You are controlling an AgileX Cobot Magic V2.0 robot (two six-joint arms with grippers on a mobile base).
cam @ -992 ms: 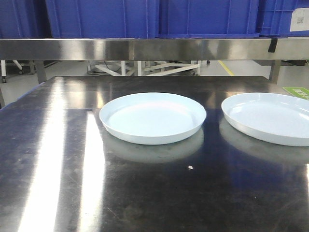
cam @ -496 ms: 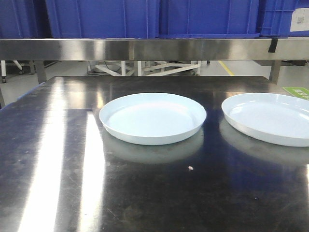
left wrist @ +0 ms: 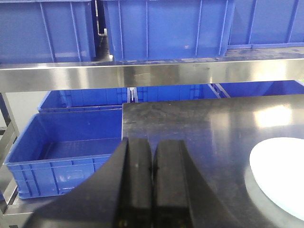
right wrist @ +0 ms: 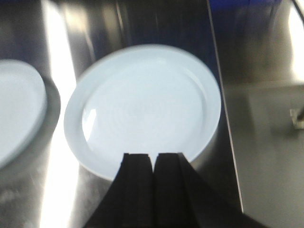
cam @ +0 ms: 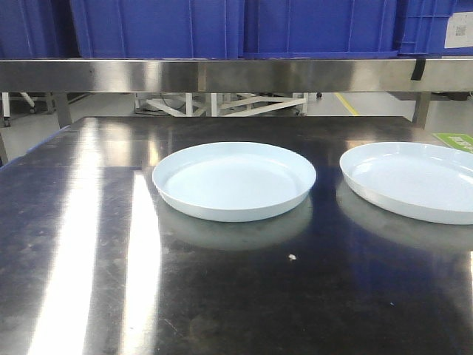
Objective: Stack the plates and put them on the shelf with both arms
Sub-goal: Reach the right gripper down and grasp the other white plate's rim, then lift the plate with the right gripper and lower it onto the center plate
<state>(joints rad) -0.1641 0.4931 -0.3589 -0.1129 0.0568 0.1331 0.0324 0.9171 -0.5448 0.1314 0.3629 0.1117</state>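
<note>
Desk (cam: 89, 244): dark reflective steel. It lay below and ahead of both pincers and carried both plates.

Shelf (cam: 222, 74): its stainless front rail ran across beyond the desk's far edge, above and well ahead of either pincer. Blue crates (cam: 155, 26) stood on it. How much free room remained for a stack could not be told from these views.

Right-hand plate (right wrist: 142, 109): it lay flat, rim up, directly ahead of the right pincer (right wrist: 153, 159). Its near rim met the pincer tips in the blurred wrist view. The pincer's height above the rim could not be told.

Centre plate (cam: 233, 180): it lay flat, to the left of the right pincer, ahead and to the right of the left pincer (left wrist: 152, 148). Bare desk separated the two plates. Nothing was stacked or lifted, so the task was judged to be at its start.

Right pincer: jaws were pressed together and held nothing. It was judged to be lined up on the near rim because the low upturned edge looked like the only graspable part. The jaws would have to part first.

Left pincer: jaws were likewise closed and empty. It sat near the desk's left corner, probably parked clear of the plates.
</note>
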